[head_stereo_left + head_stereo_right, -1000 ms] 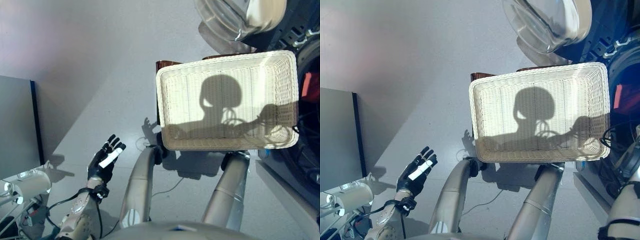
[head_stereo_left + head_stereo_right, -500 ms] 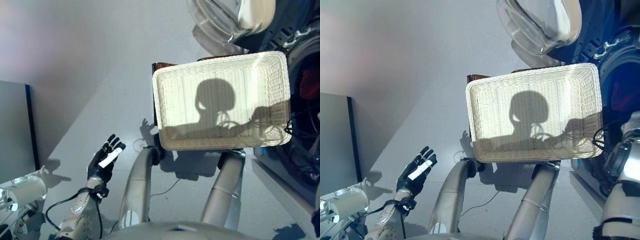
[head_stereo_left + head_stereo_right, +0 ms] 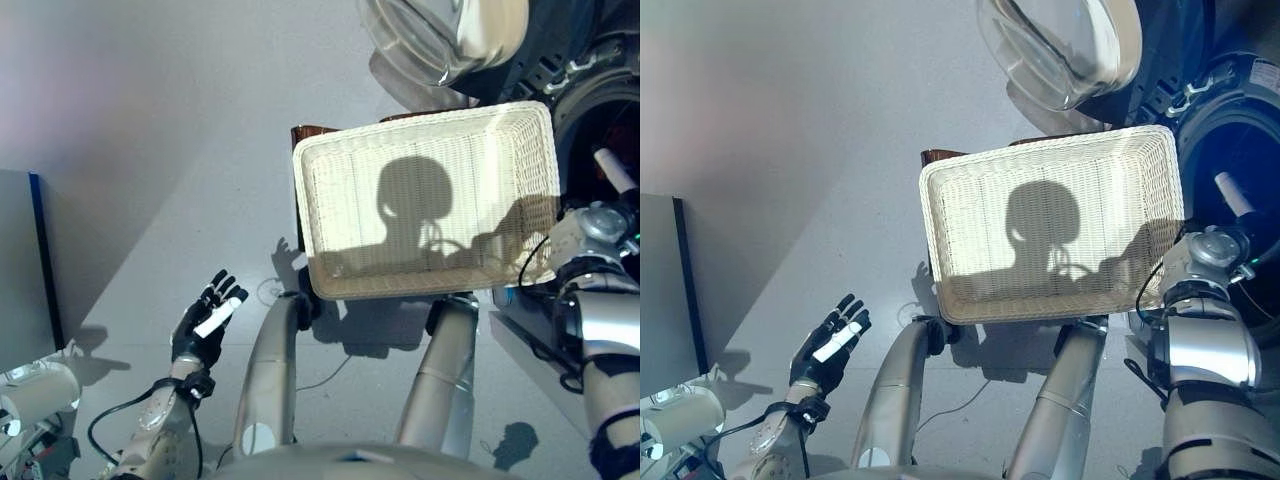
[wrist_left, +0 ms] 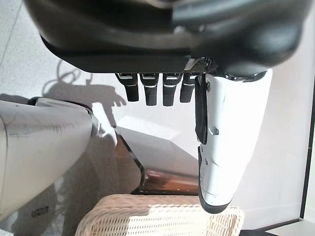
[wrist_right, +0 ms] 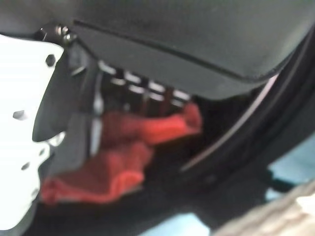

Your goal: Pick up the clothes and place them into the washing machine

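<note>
Right-hand (image 3: 1230, 192) reach into the dark round mouth of the washing machine (image 3: 1240, 140), at the right edge of the head views, with only the white-covered thumb showing clearly there above the silver wrist. Seen from the right wrist: a row of dark fingers (image 5: 142, 88) pointing into the black drum, with a crumpled red cloth (image 5: 123, 152) lying just past them, deep inside the machine. Too blurred to tell whether holding the cloth or merely touching it, or whether curled or straight.

Low at the left of the head views, left hand (image 3: 210, 320) raised over the pale grey floor (image 3: 180, 150), pointing mostly down, fingers straight and spread wide, white cover on the thumb, holding nothing. Well apart from everything else.

Between the two arms, straight ahead: a rectangular white wicker basket (image 3: 300, 200), sitting on a dark brown stand (image 3: 310, 132) that peeps out at its far left corner. Just beyond the basket, swung open: the machine's round glass door (image 3: 420, 40). At the far left edge, a flat grey panel (image 3: 20, 260) with a blue border.
</note>
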You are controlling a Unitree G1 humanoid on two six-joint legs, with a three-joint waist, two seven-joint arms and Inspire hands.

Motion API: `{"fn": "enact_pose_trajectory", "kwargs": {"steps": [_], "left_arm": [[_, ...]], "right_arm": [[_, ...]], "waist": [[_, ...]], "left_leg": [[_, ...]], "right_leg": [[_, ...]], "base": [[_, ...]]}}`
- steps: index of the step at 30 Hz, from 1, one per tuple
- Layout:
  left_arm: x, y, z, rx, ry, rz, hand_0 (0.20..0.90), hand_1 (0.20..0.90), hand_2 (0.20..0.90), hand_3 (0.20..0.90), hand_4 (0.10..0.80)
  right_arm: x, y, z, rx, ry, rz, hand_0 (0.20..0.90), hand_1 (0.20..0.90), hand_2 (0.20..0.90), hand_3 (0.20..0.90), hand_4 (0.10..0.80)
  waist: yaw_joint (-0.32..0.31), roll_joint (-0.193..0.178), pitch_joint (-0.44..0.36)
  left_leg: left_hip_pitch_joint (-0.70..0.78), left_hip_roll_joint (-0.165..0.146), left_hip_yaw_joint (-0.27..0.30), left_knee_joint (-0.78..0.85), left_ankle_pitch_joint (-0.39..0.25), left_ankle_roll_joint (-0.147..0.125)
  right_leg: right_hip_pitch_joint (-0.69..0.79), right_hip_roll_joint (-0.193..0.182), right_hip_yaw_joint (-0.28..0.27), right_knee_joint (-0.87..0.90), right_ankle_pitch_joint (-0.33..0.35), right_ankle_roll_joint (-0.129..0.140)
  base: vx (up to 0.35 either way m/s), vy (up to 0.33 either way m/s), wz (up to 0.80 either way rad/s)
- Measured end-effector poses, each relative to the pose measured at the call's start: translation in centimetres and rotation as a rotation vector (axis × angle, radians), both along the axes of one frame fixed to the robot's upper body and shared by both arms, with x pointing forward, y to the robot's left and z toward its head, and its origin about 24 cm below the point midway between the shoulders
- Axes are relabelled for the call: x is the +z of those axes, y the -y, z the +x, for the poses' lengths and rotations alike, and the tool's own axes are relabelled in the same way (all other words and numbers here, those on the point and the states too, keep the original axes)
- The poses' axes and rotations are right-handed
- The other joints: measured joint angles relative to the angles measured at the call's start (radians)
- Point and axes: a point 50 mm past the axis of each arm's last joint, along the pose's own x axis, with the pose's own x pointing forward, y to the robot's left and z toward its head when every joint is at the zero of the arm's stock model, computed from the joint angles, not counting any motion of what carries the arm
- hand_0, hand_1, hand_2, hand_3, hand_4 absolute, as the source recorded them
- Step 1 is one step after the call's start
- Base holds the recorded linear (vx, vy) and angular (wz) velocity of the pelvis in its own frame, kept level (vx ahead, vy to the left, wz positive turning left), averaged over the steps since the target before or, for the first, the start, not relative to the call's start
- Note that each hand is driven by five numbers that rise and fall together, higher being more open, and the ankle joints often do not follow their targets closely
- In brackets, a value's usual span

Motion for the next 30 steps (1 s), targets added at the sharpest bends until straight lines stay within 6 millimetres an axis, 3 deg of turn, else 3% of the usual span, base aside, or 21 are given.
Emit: {"fn": "enact_pose_trajectory", "kwargs": {"steps": [7, 11, 14, 19, 30], "left_arm": [[-0.1, 0.0, -0.1, -0.004, -0.002, 0.005, 0.900, 0.900, 0.900, 0.900, 0.800], [-0.2, -0.1, -0.1, -0.008, -0.005, 0.011, 0.900, 0.900, 0.900, 0.900, 0.800], [0.1, -0.7, 0.1, 0.026, 0.015, 0.020, 0.900, 0.900, 0.900, 0.900, 0.800], [0.0, -1.2, 0.1, 0.057, 0.018, 0.020, 0.900, 0.900, 0.900, 0.900, 0.800], [-1.1, -1.1, 0.1, 0.060, -0.019, 0.056, 0.900, 0.900, 0.900, 0.900, 0.800]], "right_arm": [[-1.5, -0.9, 0.3, 0.088, -0.204, -0.135, 0.900, 0.900, 0.900, 0.900, 0.800], [-4.8, -1.7, -0.6, 0.112, -0.283, -0.099, 0.900, 0.900, 0.900, 0.900, 0.800], [-7.6, -2.8, -1.2, 0.161, -0.310, -0.050, 0.900, 0.900, 0.900, 0.900, 0.800], [-10.6, -4.9, -1.9, 0.309, -0.314, -0.021, 0.900, 0.900, 0.900, 0.900, 0.800], [-14.8, -6.3, -4.9, 0.466, -0.375, -0.017, 0.900, 0.900, 0.900, 0.900, 0.800]], "waist": [[0.010, -0.001, 0.000], [0.023, -0.009, 0.003], [0.019, -0.019, 0.001], [-0.004, -0.041, 0.009], [-0.025, -0.096, 0.031]], "left_leg": [[0.007, 0.000, -0.003, 0.000, 0.001, 0.000], [0.071, 0.002, -0.006, -0.028, 0.004, -0.002], [0.109, 0.000, -0.023, -0.082, 0.024, -0.010], [0.193, -0.001, -0.032, -0.180, 0.066, -0.015], [0.451, -0.001, -0.065, -0.363, 0.122, -0.029]], "right_leg": [[0.014, 0.001, -0.004, -0.011, 0.009, 0.001], [0.082, 0.003, -0.015, -0.038, 0.010, 0.002], [0.139, 0.002, -0.048, -0.090, 0.021, -0.003], [0.237, 0.003, -0.092, -0.169, 0.049, -0.001], [0.542, 0.003, -0.202, -0.345, 0.081, -0.003]], "base": [[0.000, 0.000, 0.00], [0.022, -0.016, -0.01], [0.050, -0.031, 0.07], [0.066, -0.046, 0.07], [0.092, -0.032, 0.08]]}}
